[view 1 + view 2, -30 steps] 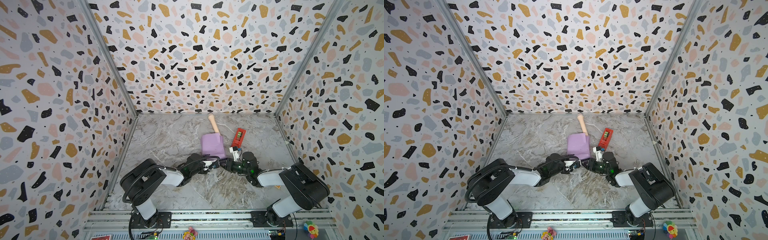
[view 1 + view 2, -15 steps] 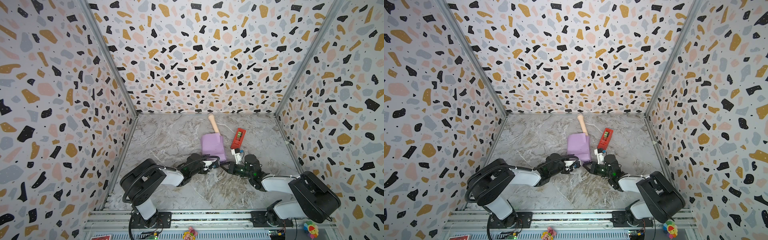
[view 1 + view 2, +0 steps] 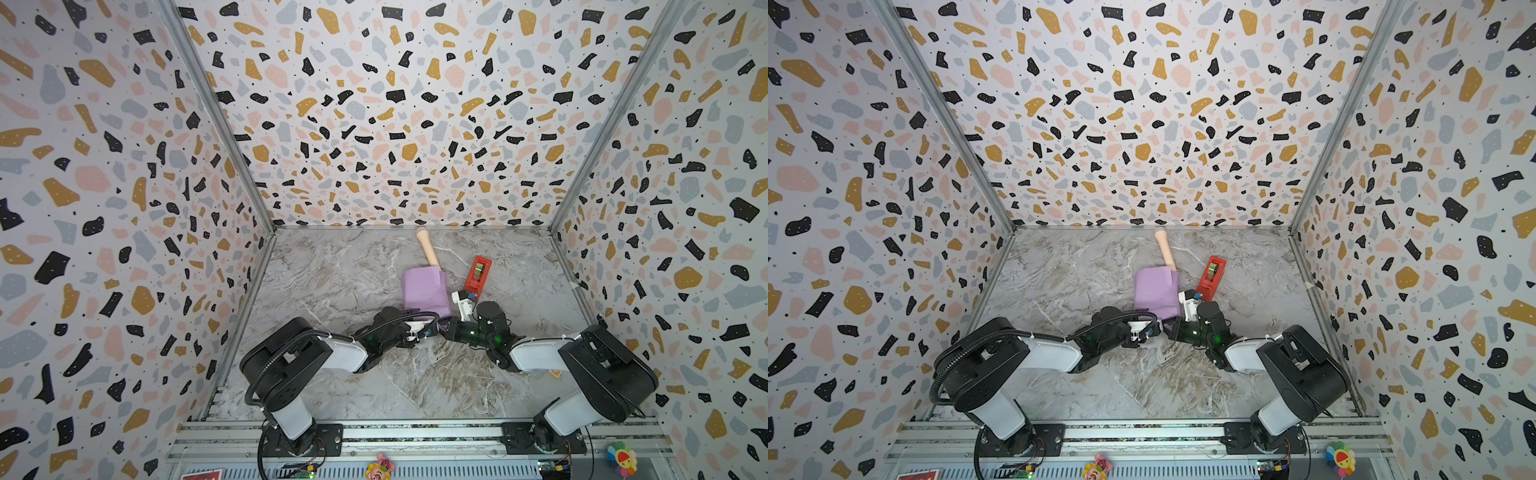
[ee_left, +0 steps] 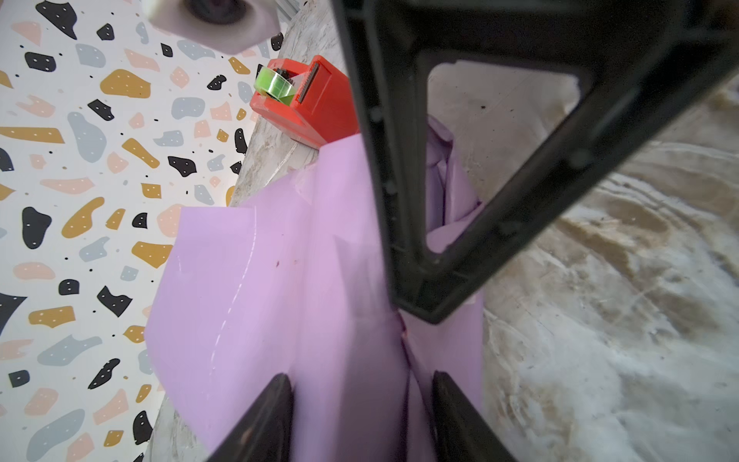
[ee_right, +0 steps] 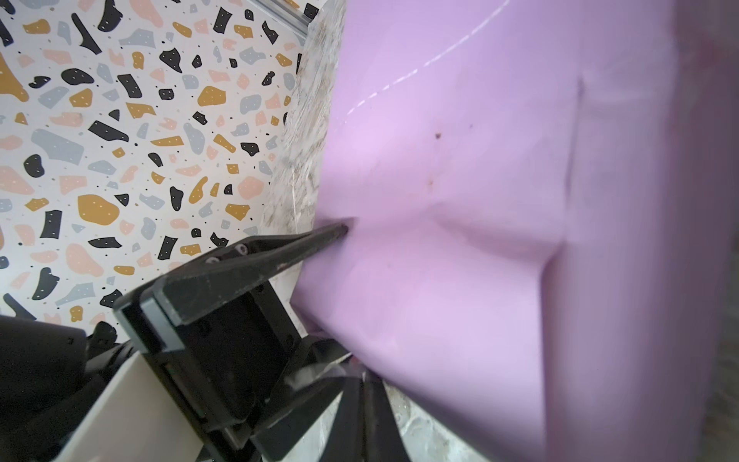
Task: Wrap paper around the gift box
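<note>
While the left gripper point(image 4: 360, 376) squeezes the near end of the lilac paper point(image 3: 424, 291) mid-table, the right gripper point(image 4: 422, 314), jaws closed, touches it. A red tape dispenser point(image 3: 478, 272) sits just beside, and the table point(image 3: 332, 270) is bare toward its left edge.

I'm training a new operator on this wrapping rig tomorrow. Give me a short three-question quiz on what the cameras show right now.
1. True or false: in both top views the tape dispenser lies to the right of the paper.
2. Which thing lies just beyond the paper's far edge? A. toy microphone B. scissors C. mug
3. Fill in: the right gripper has its jaws ___.

Key: 1 true; 2 A; 3 shut.
</note>
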You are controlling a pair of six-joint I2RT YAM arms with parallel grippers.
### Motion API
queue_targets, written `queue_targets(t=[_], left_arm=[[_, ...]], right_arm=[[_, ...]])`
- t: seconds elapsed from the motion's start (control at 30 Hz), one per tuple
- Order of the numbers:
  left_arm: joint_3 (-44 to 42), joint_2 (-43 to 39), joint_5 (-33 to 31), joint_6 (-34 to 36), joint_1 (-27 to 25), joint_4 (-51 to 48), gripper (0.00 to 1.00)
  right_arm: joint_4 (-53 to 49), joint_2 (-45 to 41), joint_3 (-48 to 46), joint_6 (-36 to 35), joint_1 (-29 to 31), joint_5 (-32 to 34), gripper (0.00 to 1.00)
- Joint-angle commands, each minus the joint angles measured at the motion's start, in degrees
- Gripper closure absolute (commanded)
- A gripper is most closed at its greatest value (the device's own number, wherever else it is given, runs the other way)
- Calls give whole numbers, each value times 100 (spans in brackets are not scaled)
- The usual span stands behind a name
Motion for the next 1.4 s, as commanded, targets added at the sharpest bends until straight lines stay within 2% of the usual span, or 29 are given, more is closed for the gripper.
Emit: queue_targets(t=[0.0,0.83,1.1,1.37], left_arm=[[22,11,33,-117,36,-253,45],[19,9,33,-128,36,-255,46],[26,-7,33,-129,32,-249,45],[36,-20,15,-216,32,-201,39]], right_arm=[[163,-68,188,-16,-32,-35,96],[312,30,402,155,-221,-313,98],[-318,216,625,-19,-234,-66,98],[-834,255,668,-176,-249,17,98]])
